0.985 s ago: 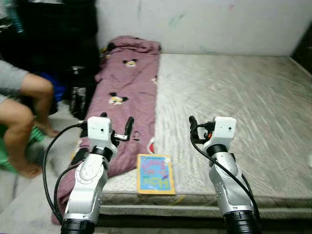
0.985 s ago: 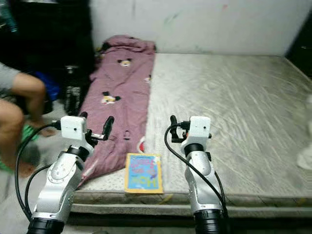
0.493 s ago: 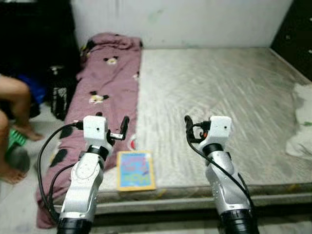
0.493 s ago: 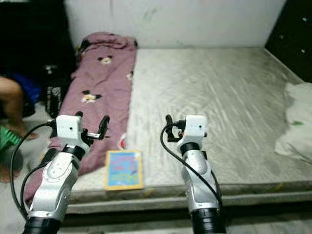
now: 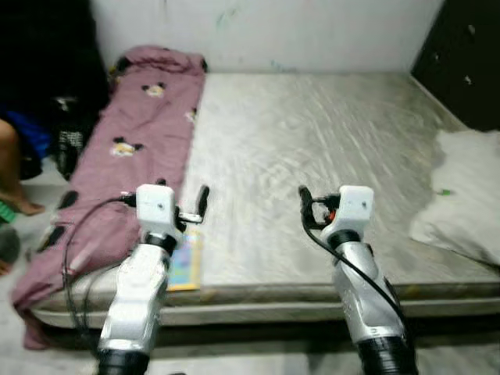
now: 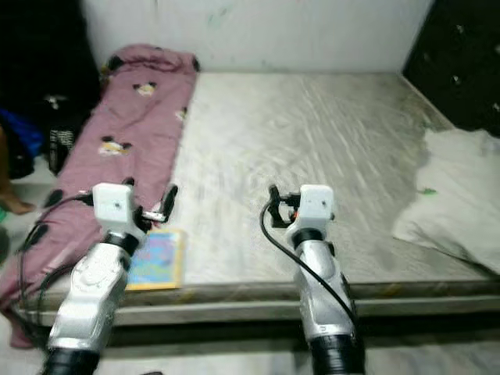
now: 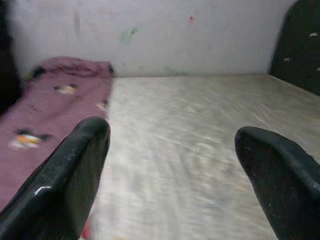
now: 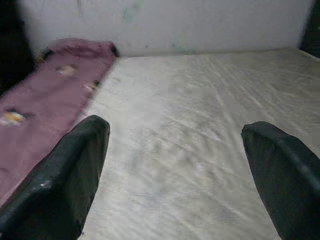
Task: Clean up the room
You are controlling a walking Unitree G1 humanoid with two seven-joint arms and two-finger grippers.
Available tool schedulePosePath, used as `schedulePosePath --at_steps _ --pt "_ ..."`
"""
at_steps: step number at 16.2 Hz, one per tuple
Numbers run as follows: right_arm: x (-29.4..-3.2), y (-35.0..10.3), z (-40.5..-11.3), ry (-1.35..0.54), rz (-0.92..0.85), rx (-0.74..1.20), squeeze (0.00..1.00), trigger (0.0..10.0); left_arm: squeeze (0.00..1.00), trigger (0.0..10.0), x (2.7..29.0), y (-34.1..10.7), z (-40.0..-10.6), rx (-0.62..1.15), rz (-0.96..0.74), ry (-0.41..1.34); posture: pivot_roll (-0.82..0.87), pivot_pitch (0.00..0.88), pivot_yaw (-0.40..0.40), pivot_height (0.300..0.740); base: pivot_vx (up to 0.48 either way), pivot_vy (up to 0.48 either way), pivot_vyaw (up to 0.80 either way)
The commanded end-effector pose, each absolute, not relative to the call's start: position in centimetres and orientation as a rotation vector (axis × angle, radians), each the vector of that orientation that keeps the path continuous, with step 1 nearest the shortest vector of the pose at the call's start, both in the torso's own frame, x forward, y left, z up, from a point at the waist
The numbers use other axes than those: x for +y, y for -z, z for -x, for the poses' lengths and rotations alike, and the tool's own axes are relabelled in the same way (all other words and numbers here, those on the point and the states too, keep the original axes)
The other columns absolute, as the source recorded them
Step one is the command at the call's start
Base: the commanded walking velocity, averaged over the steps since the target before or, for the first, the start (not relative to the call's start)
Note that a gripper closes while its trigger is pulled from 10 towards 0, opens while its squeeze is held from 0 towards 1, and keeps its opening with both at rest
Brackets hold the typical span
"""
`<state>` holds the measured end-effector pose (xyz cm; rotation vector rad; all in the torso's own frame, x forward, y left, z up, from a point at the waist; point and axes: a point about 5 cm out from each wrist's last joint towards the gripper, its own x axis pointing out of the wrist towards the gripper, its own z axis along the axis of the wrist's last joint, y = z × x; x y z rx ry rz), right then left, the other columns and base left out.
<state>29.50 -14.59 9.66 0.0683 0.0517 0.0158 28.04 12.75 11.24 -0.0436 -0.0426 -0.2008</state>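
A grey bare mattress (image 5: 312,133) lies low on the floor ahead of me. Along its left side runs a pink blanket (image 5: 125,133) with cartoon mouse prints, hanging over the edge. At the front left corner sits a colourful children's book (image 6: 156,258), partly behind my left arm. A crumpled white pillow or cloth (image 5: 469,195) rests on the right side. My left gripper (image 7: 172,135) and right gripper (image 8: 175,132) hover above the mattress's front edge, both open with nothing between the fingers.
A person's bare leg and foot (image 5: 12,195) show at the far left on the floor, beside a black bag (image 5: 66,141). A dark studded panel (image 5: 461,55) stands at the right. A pale wall (image 5: 273,31) closes the far side.
The whole view has swung to the right: the white pillow has come into sight and the person has slid to the left edge. Both arms keep the same raised pose.
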Motion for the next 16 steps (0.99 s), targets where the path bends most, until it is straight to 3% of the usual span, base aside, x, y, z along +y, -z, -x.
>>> schedulePosePath --at_steps 1,9,16 --pt "-14.6 -10.3 -29.8 -0.015 -0.074 0.032 0.0 10.0 0.0 10.0 13.1 -11.5 -28.1 -0.051 0.025 0.199 -0.01 0.0 -0.007 0.74 0.0 -0.334 0.0" --pt "-14.5 -11.0 -30.2 -0.004 -0.092 -0.006 0.0 10.0 0.0 10.0 15.6 -12.1 -29.1 -0.09 -0.075 0.071 -0.01 0.0 0.004 0.74 0.0 0.0 0.0" --pt "-13.8 -11.4 -30.9 -0.051 -0.122 -0.04 0.0 10.0 0.0 10.0 15.2 -11.4 -29.1 -0.097 -0.064 0.041 0.0 0.0 0.021 0.74 0.0 0.0 -0.07"
